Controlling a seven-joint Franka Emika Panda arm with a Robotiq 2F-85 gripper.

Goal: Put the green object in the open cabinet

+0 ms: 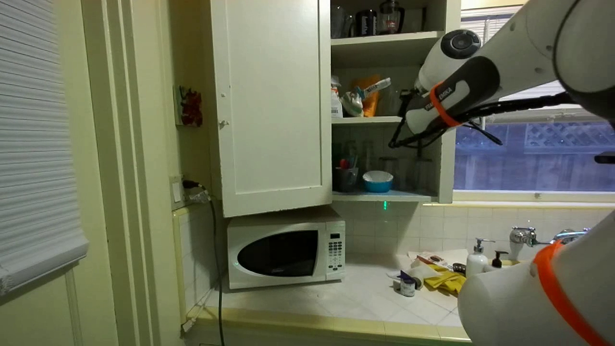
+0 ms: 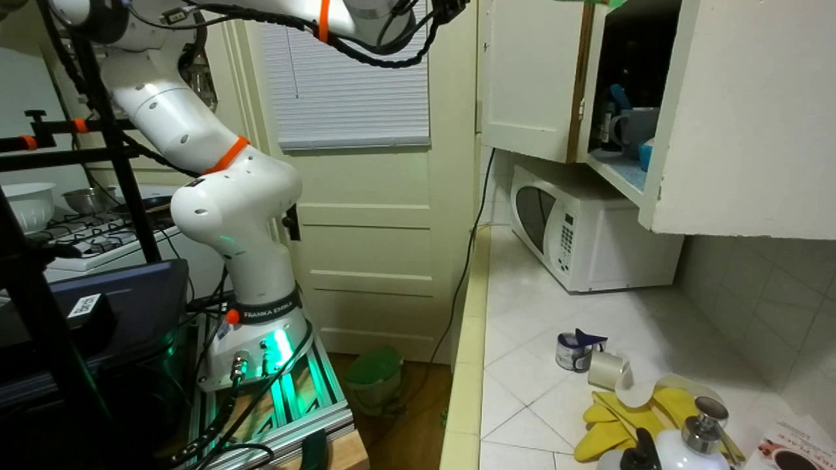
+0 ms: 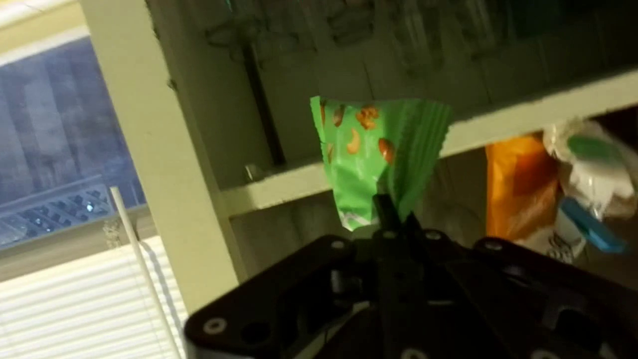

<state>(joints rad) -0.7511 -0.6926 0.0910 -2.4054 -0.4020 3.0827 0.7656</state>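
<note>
Packet (image 3: 374, 144): green, mid-frame in the wrist view, seemingly at the mouth of the cabinet (image 1: 448, 178); how deep it sits, I can't tell.
Gripper (image 3: 398, 212): jaws clamped on the packet's bottom end, as that view shows it.
Shelf (image 3: 279, 189): its edge runs behind the packet, so pushing straight in could crumple the packet on the board and twist it out of my pinch.
Post (image 3: 149, 139): left of the packet; if I drift that way, I may scrape it.
Bag (image 3: 521, 184): orange, right of frame; a swing right could topple it.
Glasses (image 3: 418, 40): dim, along the top; too dark for me to judge clearance, so a hasty reach might knock one.
Counter (image 1: 370, 305): lower centre in an exterior view; probably where the packet lands if I let go short.
</note>
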